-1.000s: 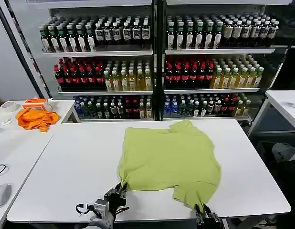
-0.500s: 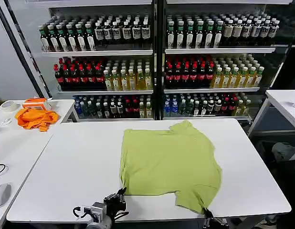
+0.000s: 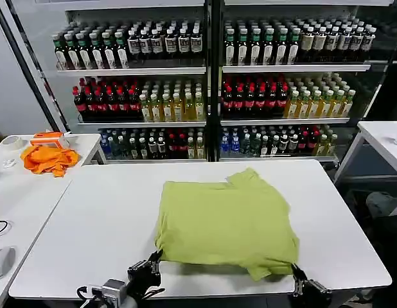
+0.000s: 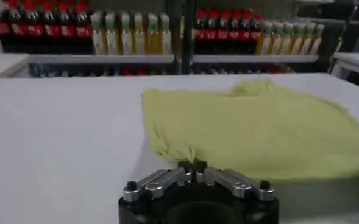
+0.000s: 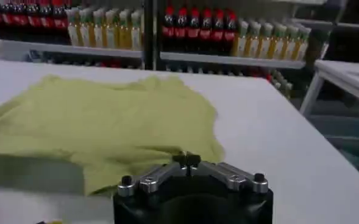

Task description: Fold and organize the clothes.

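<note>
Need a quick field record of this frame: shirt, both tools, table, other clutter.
shirt: lime-green T-shirt, lying mostly flat on the white table, near edge lifted off the surface
left tool: shut on the shirt's near left corner, at the table's front edge
right tool: shut on the shirt's near right corner, at the front edge
other: orange cloth on the side table to the left; bottle shelves behind

White table (image 3: 89, 218) — green T-shirt (image 3: 227, 221).

No readable text; bottle labels (image 3: 185, 42) too small
</note>
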`<state>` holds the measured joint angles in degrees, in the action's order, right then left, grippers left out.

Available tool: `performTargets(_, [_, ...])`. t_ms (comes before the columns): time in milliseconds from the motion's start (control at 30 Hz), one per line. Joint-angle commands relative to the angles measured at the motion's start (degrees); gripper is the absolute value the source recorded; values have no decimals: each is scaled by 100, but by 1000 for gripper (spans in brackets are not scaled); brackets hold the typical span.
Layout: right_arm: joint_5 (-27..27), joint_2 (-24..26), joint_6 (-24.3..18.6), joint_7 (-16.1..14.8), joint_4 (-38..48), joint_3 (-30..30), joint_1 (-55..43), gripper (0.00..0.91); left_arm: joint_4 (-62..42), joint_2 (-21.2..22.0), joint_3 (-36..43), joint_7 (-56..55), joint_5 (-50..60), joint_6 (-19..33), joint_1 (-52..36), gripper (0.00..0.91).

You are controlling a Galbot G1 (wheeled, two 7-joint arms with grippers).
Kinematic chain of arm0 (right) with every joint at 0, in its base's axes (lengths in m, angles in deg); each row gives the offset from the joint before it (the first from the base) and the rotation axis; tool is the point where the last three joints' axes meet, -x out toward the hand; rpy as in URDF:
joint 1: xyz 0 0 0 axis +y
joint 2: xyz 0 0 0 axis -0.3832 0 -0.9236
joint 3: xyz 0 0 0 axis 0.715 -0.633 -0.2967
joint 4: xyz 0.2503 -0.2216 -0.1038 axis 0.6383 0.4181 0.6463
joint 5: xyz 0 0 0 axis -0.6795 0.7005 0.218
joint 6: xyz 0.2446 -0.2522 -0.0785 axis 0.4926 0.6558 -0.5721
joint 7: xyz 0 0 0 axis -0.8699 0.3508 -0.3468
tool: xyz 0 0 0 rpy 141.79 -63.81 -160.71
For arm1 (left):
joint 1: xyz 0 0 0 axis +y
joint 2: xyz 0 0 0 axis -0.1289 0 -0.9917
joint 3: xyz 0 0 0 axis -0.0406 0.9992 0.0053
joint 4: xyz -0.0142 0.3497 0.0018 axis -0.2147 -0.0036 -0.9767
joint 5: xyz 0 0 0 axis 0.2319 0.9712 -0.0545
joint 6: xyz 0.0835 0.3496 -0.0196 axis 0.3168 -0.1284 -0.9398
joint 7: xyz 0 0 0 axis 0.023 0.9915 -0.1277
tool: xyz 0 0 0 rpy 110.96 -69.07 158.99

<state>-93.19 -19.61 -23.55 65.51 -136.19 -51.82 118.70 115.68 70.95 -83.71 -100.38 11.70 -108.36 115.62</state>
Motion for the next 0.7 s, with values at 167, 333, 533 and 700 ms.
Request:
performTargets(167, [-503, 970, 46, 13, 989, -34, -1756, 0, -763, -559, 204, 0, -17, 81, -855, 50])
performTargets(333, [-504, 1279, 125, -19, 1338, -200, -2138, 0, -1191, -636, 435, 12, 42, 60, -1356, 50])
performTargets(533, [-296, 1385, 114, -52, 1680, -418, -2476, 0, -1662, -619, 704, 6, 146, 63, -1864, 50])
performTargets(700, [19, 1419, 22, -91, 1987, -635, -2721, 0, -1928, -561, 824, -17, 151, 77, -2169, 50])
